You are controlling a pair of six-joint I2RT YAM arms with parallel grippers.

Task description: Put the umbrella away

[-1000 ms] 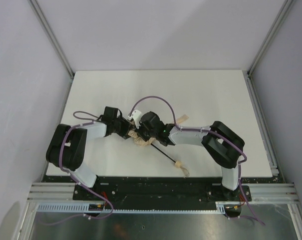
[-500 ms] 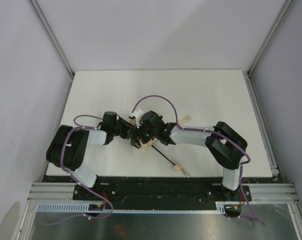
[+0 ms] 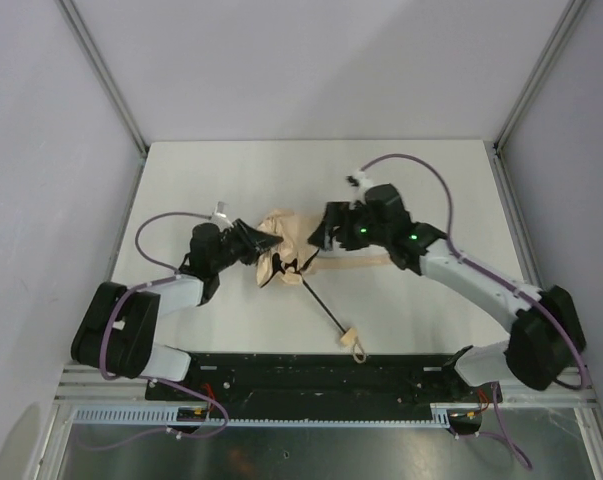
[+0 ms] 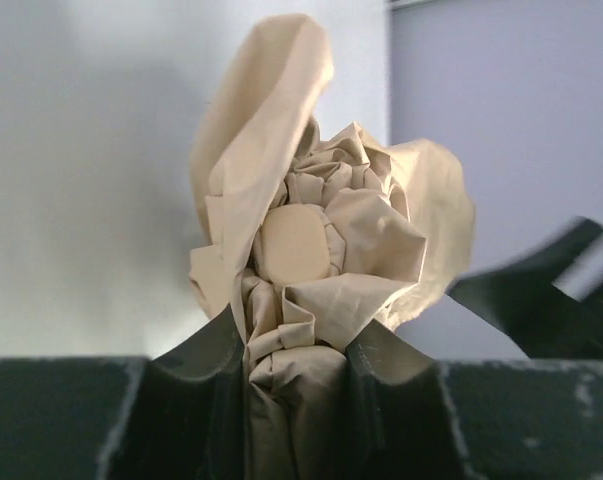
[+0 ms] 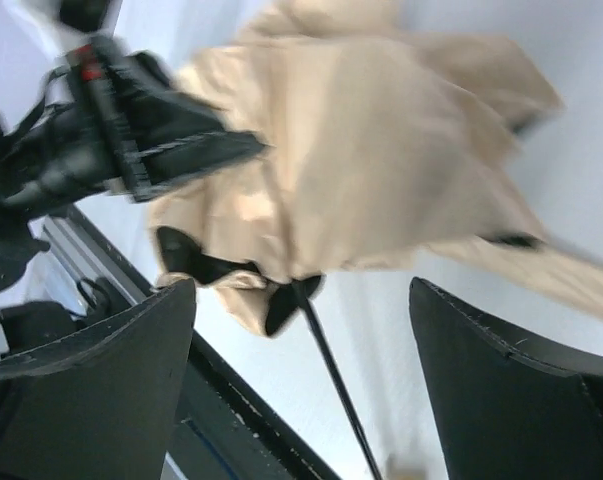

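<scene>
The umbrella (image 3: 283, 246) lies mid-table, its tan canopy bunched up, its thin black shaft (image 3: 324, 304) running toward the near edge to a small pale knob handle (image 3: 348, 336) with a loop strap. My left gripper (image 3: 257, 243) is shut on the crown end of the canopy (image 4: 299, 300); folded fabric fills the gap between its two black fingers (image 4: 209, 360). My right gripper (image 3: 326, 228) hangs just right of the canopy with its jaws wide apart and nothing between them. In the right wrist view the canopy (image 5: 361, 150) and shaft (image 5: 331, 370) sit beyond the fingers.
A tan closing strap (image 3: 356, 262) trails from the canopy toward the right, under my right arm. The white table (image 3: 441, 190) is bordered by metal rails, with a black base plate (image 3: 311, 372) along the near edge.
My right gripper let go of the umbrella, opened wide and pulled back up and to the right. My left gripper closed on the canopy and rose; the fabric has spread out.
</scene>
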